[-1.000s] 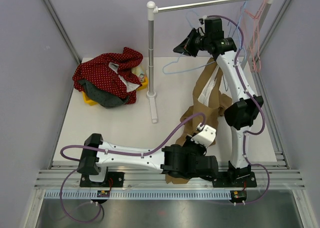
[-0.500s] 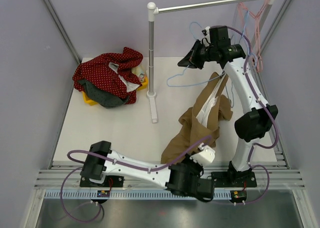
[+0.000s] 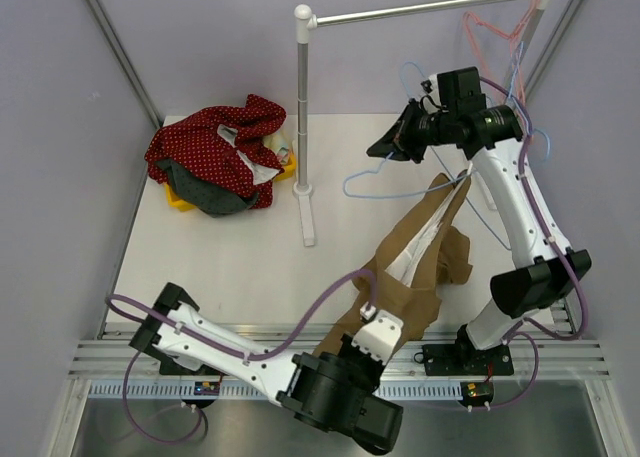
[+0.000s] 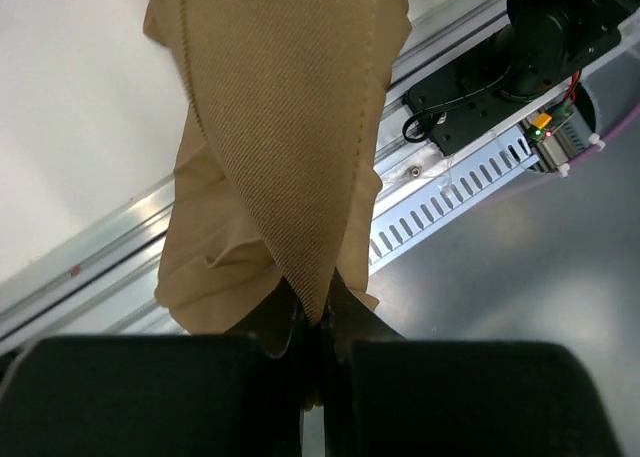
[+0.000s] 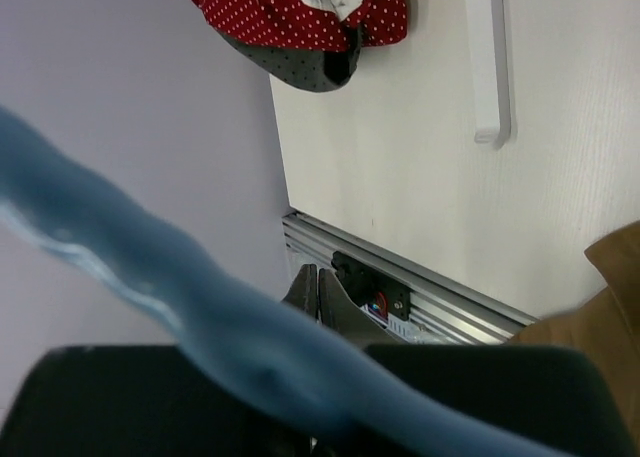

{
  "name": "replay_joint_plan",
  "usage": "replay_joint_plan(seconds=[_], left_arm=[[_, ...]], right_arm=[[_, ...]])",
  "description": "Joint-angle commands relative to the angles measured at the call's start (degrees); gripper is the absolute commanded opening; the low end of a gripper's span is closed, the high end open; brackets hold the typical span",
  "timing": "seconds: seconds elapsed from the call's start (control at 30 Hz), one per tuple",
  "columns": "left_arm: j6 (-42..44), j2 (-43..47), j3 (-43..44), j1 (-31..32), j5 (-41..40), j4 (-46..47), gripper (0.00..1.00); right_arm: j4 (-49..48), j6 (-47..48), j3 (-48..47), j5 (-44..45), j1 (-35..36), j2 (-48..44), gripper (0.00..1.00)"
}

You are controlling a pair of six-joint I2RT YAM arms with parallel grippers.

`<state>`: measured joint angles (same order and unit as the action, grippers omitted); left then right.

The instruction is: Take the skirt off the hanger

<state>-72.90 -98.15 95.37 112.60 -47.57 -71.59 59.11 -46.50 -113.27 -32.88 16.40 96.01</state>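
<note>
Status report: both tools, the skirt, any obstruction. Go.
Left tool shut on skirt, lower end, at near table edge. Right tool shut on blue hanger, raised. Skirt stretched between them, top end not yet off hanger. Rack pole apart, to the left.

walls (image 3: 60,127): plain lavender | table (image 3: 220,257): white, matte | near edge: slotted aluminium rails (image 3: 580,352) | rack (image 3: 303,107): white post, metal bar

The bare white worktop (image 3: 215,262) gave open passage between the heap of red dotted clothing (image 3: 215,147) at far left and the white rack post (image 3: 303,117) with its foot. To the right, the stretched tan fabric skirt (image 3: 400,299) and the light-blue wire hanger (image 5: 200,315) crossed the path diagonally.
</note>
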Motion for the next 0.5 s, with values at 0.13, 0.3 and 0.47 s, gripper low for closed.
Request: replay_joint_plan(seconds=[0.13,0.3,0.47], left_arm=[[-7.0,5.9,2.4,15.0,6.7,-17.2,0.00],[-2.7,3.5,4.4,4.1,-9.9,-12.0,0.00],[1.7,0.2,8.9,-0.2,-23.8,-3.9,0.00]], right_arm=[[-31.6,14.3,20.7,2.2,-3.1,-21.1,0.00],[-53.5,-11.5,37.2,-0.7,-2.9,-33.6,0.00],[-67.3,-26.8,41.7,4.8,-3.0,-39.0,0.00]])
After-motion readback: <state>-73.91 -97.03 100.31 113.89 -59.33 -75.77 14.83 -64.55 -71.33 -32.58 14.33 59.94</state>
